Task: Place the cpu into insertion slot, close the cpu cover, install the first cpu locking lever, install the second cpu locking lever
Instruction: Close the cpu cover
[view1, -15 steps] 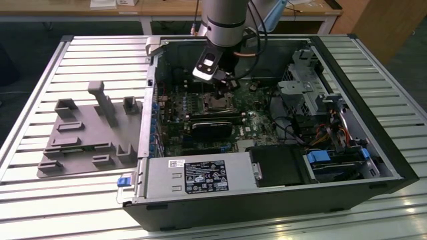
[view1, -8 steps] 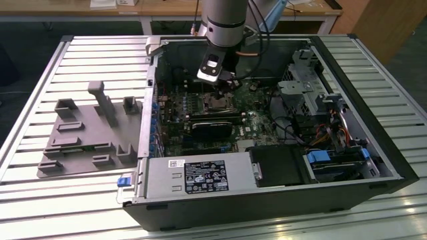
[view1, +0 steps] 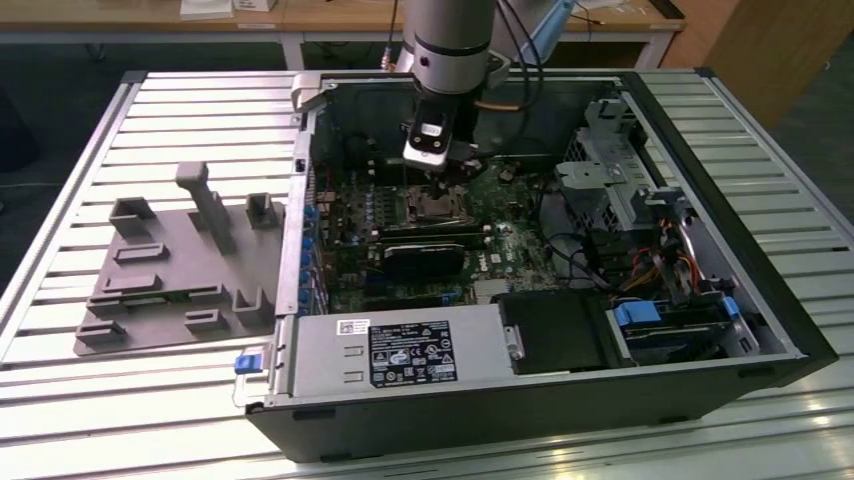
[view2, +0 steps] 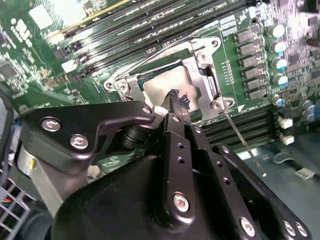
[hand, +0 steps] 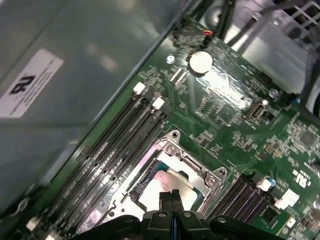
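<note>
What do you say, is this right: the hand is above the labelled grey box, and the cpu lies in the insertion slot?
One point is wrong: the hand is above the insertion slot, not the grey box, as the second wrist view shows. The cpu does lie in the slot.

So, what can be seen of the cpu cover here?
The cpu cover is a thin, shiny silver metal frame with a square window, lying down flat on the green circuit board. The cpu, pale metal, shows through the window. The gripper hangs just above it, fingers shut; contact cannot be judged. A thin wire lever juts out past one corner.
</note>
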